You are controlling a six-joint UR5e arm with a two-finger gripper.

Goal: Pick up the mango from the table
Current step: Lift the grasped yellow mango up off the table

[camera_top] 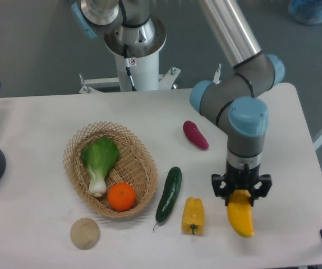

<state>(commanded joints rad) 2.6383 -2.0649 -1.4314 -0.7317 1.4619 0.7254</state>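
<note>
Camera view: claw (241,193) clamped on the mango's (241,217) upper end, fruit hanging below it over the surface (295,185). Advise a straight vertical raise, grip firm on glossy skin; yellow pepper (193,215) just left, cucumber (168,194) beyond.

The arm reaches down from the upper middle of the view, its grey and blue wrist bent straight down over the right part of the table (295,145). The gripper (241,193) points downward near the table's front edge, its two fingers clamped on the upper end of the mango (241,216).
</note>
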